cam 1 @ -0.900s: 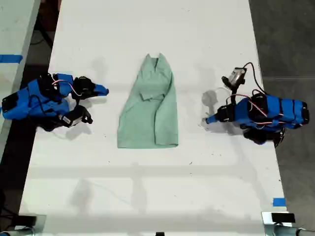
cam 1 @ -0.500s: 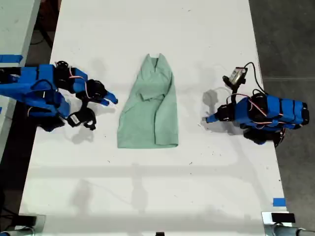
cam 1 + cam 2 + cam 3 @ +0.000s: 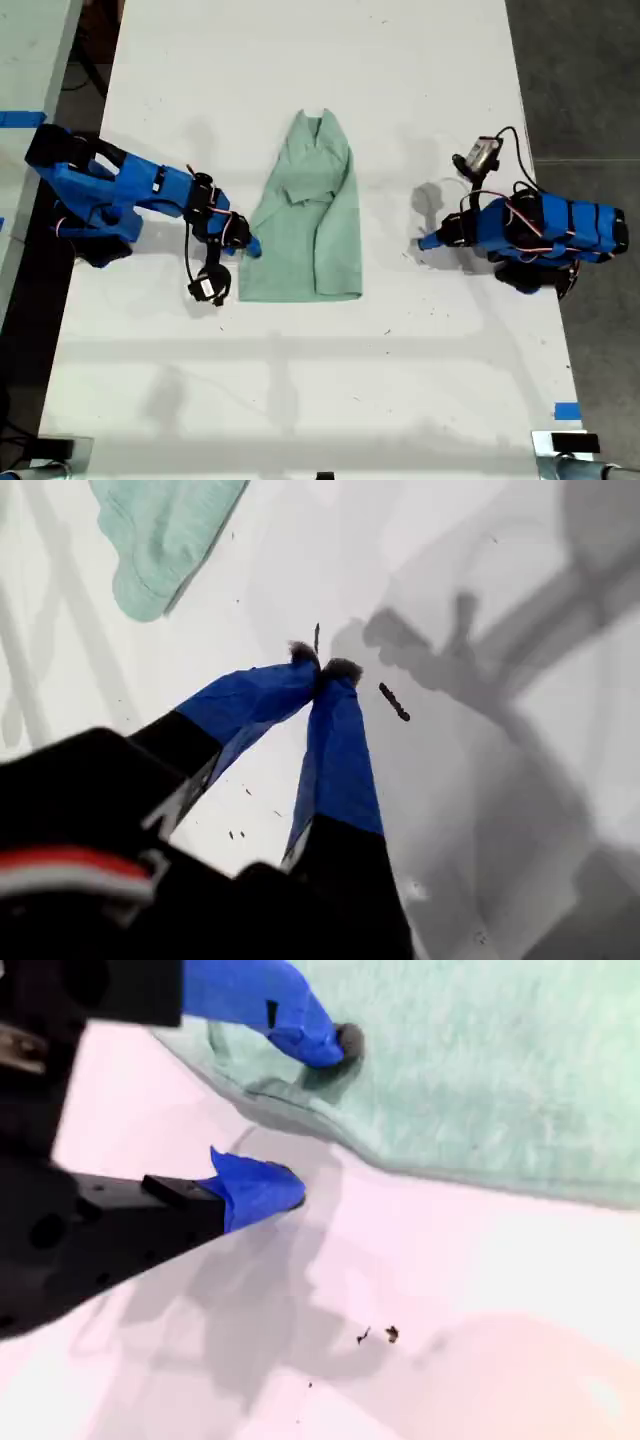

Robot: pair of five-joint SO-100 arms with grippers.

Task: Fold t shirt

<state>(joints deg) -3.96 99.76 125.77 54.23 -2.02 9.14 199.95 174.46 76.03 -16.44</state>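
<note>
The pale mint-green t shirt (image 3: 310,230) lies partly folded, long and narrow, in the middle of the white table (image 3: 300,380). My second gripper (image 3: 250,245) is on the arm at the exterior view's left and has reached the shirt's edge. It is open (image 3: 315,1120): one fingertip (image 3: 335,1045) presses on the shirt (image 3: 480,1080) just inside its edge, the other (image 3: 275,1188) sits on the bare table. My first gripper (image 3: 425,242), at the exterior view's right, rests shut (image 3: 322,670) and empty on the table, apart from the shirt (image 3: 160,540).
A blue tape mark (image 3: 566,410) sits near the table's corner at the exterior view's lower right. A second table with blue tape (image 3: 20,120) stands at that view's left edge. Dark floor (image 3: 580,90) borders the table at that view's right. Small dark specks (image 3: 393,702) lie beside my first gripper.
The arm at the exterior view's left has stretched out from its folded pose towards the shirt, its gripper now at the shirt's edge. The other arm has not moved.
</note>
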